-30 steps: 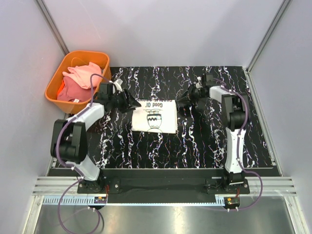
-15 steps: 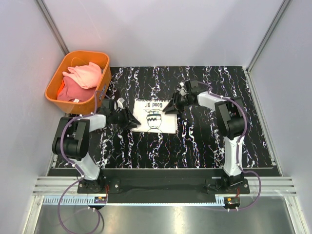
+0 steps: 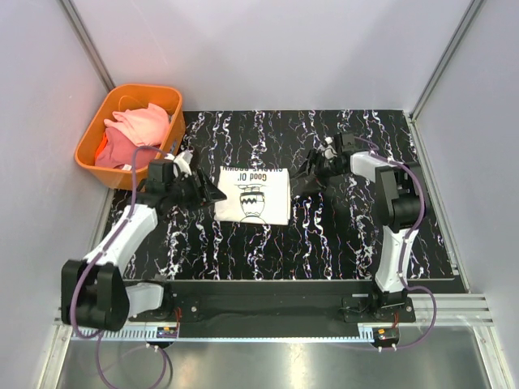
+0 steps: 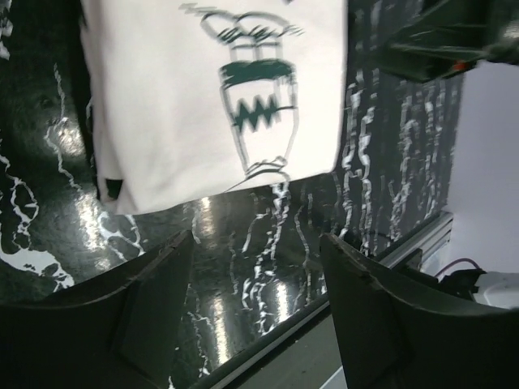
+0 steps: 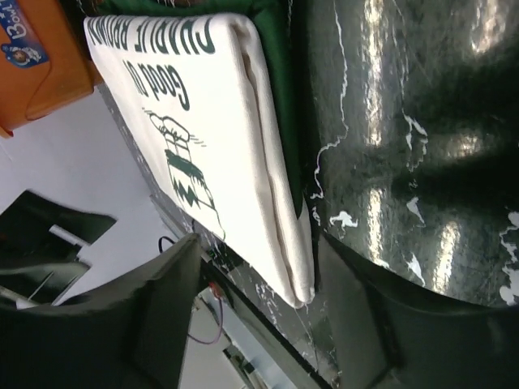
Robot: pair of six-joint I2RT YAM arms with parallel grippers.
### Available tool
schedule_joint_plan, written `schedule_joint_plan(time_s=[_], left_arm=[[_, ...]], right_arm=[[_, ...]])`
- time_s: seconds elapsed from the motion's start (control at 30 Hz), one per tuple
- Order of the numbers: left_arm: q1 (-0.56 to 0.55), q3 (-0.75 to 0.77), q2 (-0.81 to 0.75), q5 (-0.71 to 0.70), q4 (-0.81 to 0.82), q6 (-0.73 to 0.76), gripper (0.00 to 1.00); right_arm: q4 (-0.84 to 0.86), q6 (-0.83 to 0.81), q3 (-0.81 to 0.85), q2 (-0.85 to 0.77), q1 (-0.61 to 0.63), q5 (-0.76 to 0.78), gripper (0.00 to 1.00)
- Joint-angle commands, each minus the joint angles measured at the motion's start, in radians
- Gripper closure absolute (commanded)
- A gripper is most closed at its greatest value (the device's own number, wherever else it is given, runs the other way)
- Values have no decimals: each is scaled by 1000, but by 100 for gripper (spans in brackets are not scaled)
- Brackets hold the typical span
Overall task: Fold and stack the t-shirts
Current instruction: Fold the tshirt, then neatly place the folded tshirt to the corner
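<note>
A black table veined with white filled the middle of the booth, its glossy top throwing back bright patches of light. Behind the table rose a plain pale back wall. A left wall and a right wall flanked the table, with a slanting metal post at its far left corner. An orange bin sat just off that corner. Along the table's near edge ran a ribbed rail, then a brushed steel sheet
</note>
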Motion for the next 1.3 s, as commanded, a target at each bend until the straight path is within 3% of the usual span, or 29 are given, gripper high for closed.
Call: schedule_joint_plan(time_s=[0.0,0.1,0.4,0.57,0.7,1.07,1.2,1.23,1.27], left_arm=[[-2,40,-83,16,-59,-30,31],[-5,17,-123,25,-62,-51,31],[-5,-61,-207,36,-85,-64,32],[-5,-52,-203,25,-92,-56,32],[-5,-27,-189,27,-96,-53,32],[-6,7,-178,36,-121,-53,33],[-5,10,-180,33,-128,-56,34],[-5,11,-178,31,-130,-56,34],[-5,13,-181,33,-131,-58,34]], right_arm=[[-26,-52,66,-5,13,32,25],[-29,-66,109,49,13,71,16],[-56,-94,311,218,13,78,16],[-70,-115,370,284,28,43,24],[-73,-104,383,311,39,32,37],[-78,-94,422,359,83,18,48],[-76,-63,414,345,82,71,69],[-76,-52,410,338,82,87,84],[-76,-46,400,309,79,132,91]])
